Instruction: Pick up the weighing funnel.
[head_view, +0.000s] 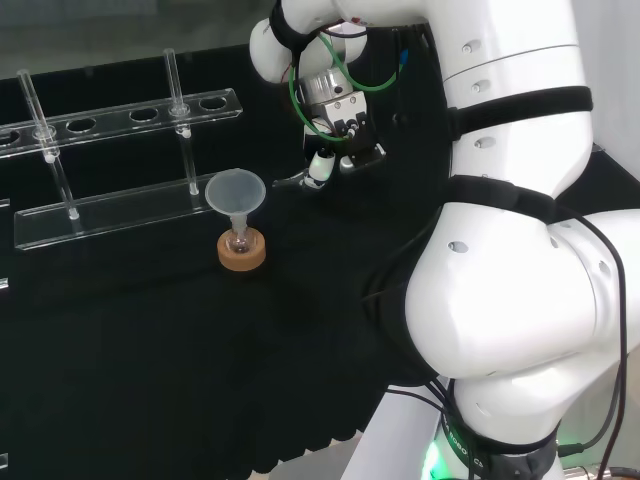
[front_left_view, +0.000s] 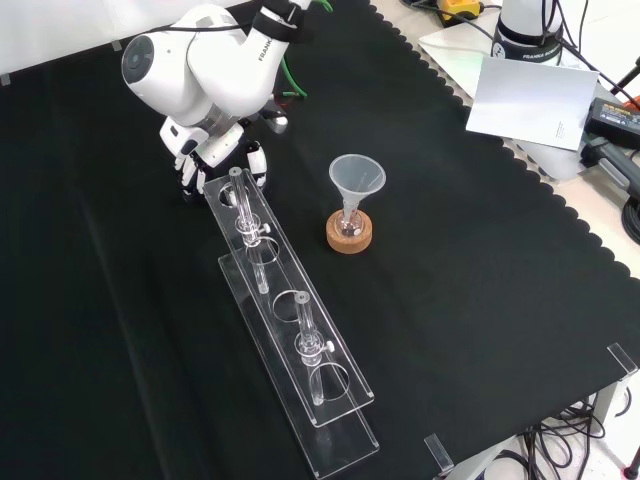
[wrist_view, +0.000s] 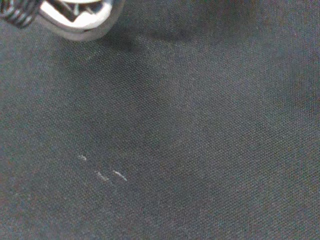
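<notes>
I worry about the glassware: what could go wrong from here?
The hand hangs close beside the end of the clear tube rack; a sideways move might knock it and its tubes. The funnel stands top-heavy in a small flask on a cork ring nearby; a sweep could tip it.

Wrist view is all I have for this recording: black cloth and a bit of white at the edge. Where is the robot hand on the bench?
Observer: In the head view the robot hand hangs low over the cloth, to the right of the funnel.
Operator: Is that funnel standing or lying?
Observer: Standing mouth up, with its stem in a small flask on a cork ring.
Operator: Anything else near the robot hand?
Observer: Yes. The front view shows a clear tube rack, and the robot hand is at its far end.
</notes>
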